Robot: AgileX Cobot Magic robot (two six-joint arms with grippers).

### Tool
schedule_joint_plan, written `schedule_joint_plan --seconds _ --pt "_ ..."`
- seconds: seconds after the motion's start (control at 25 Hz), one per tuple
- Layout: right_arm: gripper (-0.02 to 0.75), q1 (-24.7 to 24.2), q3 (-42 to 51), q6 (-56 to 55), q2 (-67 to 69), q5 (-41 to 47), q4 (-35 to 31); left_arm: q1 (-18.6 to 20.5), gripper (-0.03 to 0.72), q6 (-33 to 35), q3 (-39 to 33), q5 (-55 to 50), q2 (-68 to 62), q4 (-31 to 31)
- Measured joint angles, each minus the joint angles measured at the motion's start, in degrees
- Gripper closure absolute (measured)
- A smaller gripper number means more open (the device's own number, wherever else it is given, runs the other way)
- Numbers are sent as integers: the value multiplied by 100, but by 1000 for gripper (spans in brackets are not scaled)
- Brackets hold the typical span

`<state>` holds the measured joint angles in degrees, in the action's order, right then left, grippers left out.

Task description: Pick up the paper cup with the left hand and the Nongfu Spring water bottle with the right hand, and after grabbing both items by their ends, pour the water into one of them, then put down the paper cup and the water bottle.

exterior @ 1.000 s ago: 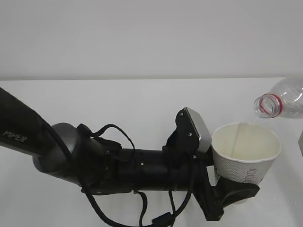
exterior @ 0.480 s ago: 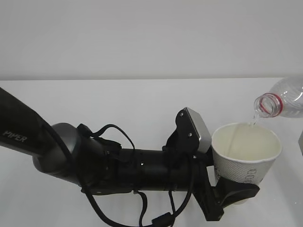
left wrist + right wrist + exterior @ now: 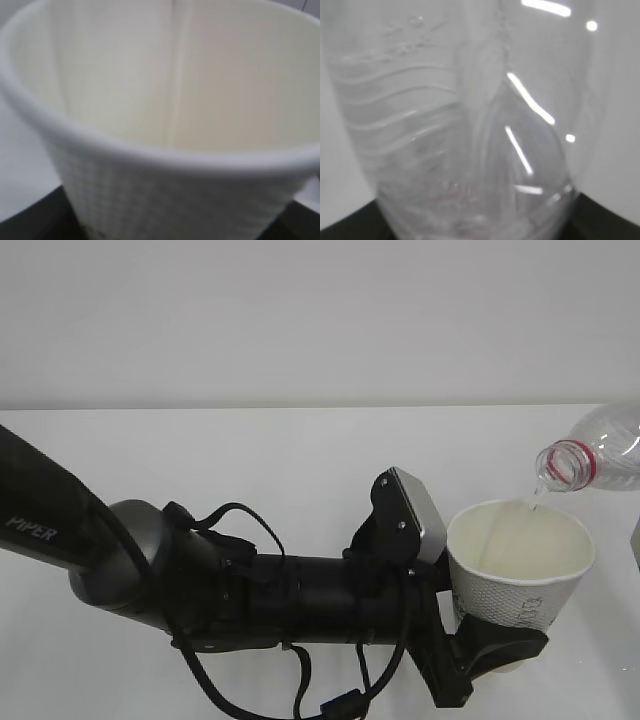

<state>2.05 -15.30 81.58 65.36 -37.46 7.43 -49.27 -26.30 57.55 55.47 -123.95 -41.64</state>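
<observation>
The white paper cup (image 3: 520,565) is held upright above the table, with my left gripper (image 3: 497,645) shut around its lower end. In the left wrist view the cup (image 3: 170,100) fills the frame, its pale inside showing. The clear water bottle (image 3: 598,452) lies tilted at the top right, its open mouth with the red neck ring just over the cup's far rim. A thin stream of water (image 3: 532,496) runs from the mouth into the cup. In the right wrist view the bottle (image 3: 470,125) fills the frame, and my right gripper (image 3: 479,233) is shut on it, black jaws at both lower corners.
My left arm (image 3: 120,560), black and marked PIPER, stretches across the lower left with loose cables hanging from it. The white table (image 3: 250,455) meets a plain white wall behind. A small grey part (image 3: 636,540) shows at the right edge.
Water keeps running from the bottle into the cup. Neither the arms, the cup nor the bottle has visibly shifted.
</observation>
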Motion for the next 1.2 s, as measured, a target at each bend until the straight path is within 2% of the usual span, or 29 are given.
schedule_joint_plan --seconds 1.2 --pt "325 0 0 25 0 -34 0 0 157 0 0 0 0 0"
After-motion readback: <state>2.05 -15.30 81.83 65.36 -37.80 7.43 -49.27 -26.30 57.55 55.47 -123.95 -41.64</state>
